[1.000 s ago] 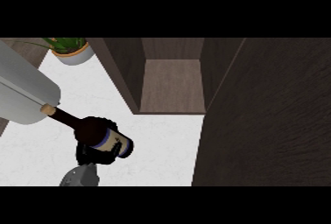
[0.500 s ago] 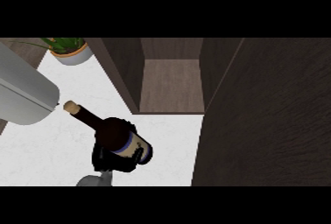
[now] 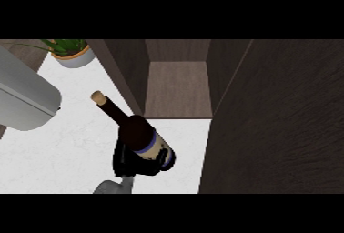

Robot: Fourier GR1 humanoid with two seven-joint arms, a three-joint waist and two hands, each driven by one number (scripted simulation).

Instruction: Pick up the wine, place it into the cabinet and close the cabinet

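Shifted since a second ago: wine bottle (image 3: 142,139), carried rightward across the counter toward the cabinet mouth, and now looming larger in the head view, so I judge it lifted as well. Item, wine bottle: dark glass, pale cork (image 3: 98,96) pointing up and to the left, light label (image 3: 159,154) with a blue band near its base. It tilts in the air over the white counter (image 3: 67,154), just in front of the cabinet's left wall and not yet inside. Item, left hand (image 3: 126,164): black, fingers curled round the bottle's lower body from the left, wrist rising from the lower edge. Item, cabinet (image 3: 128,77): dark wood, standing open, its brown inner floor (image 3: 178,91) bare. Item, tall dark panel (image 3: 282,127) at right, which I take for the open door. Item, grey rounded object at the left edge. Item, potted plant (image 3: 70,52), far left corner, well apart. Status: pickup done, carry under way; the bottle has yet to go rightward and deeper onto that floor, and the door remains to be closed.
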